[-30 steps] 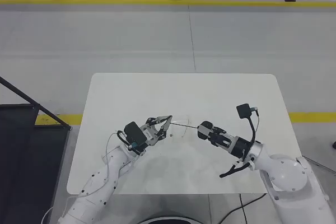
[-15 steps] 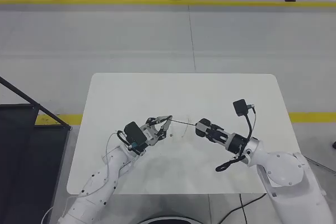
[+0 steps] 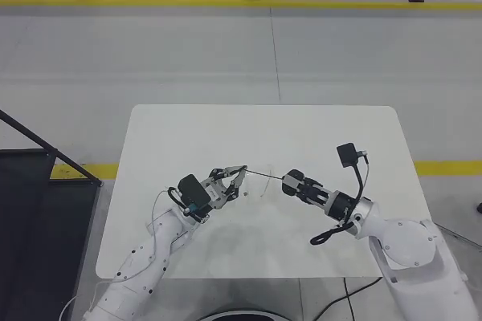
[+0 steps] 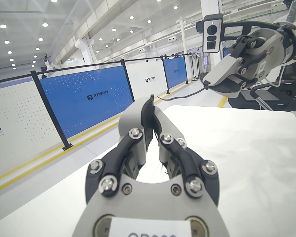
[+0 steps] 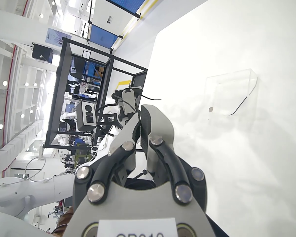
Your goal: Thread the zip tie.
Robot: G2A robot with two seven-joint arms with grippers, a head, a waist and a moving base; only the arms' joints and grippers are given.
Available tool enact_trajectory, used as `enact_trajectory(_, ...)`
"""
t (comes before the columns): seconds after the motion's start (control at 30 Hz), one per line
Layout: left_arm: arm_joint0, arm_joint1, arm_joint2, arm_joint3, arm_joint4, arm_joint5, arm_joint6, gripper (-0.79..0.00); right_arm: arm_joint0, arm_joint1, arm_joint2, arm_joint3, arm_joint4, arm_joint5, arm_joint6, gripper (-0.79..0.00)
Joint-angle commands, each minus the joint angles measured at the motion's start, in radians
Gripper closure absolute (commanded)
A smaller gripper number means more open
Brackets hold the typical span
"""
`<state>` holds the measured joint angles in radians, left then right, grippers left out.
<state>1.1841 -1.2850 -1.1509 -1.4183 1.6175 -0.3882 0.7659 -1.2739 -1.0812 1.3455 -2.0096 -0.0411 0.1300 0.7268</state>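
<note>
The zip tie (image 3: 263,176) stretches high above the worktop (image 3: 329,136) between the left tool (image 3: 238,177) and the right tool (image 3: 287,182). Each tool is pressed together, pinching one end.

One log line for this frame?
left gripper: shut on thin black zip tie | right gripper: shut on same tie | tie spans between them above white table
</note>
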Motion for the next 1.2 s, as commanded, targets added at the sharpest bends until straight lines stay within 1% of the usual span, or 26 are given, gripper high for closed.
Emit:
enact_trajectory(0.0,0.000,0.000,0.000,0.000,0.000,0.000,0.000,0.000,0.003,0.000,-0.003,0.004,0.000,0.001,-0.001,0.000)
enact_trajectory(0.33,0.000,0.000,0.000,0.000,0.000,0.000,0.000,0.000,0.015,-0.001,-0.013,0.019,0.010,0.006,-0.009,0.000)
enact_trajectory(0.73,0.000,0.000,0.000,0.000,0.000,0.000,0.000,0.000,-0.008,0.001,-0.006,0.015,0.016,-0.018,-0.020,0.000)
enact_trajectory(1.17,0.000,0.000,0.000,0.000,0.000,0.000,0.000,0.000,0.001,0.001,-0.007,0.027,0.033,-0.020,-0.022,0.000)
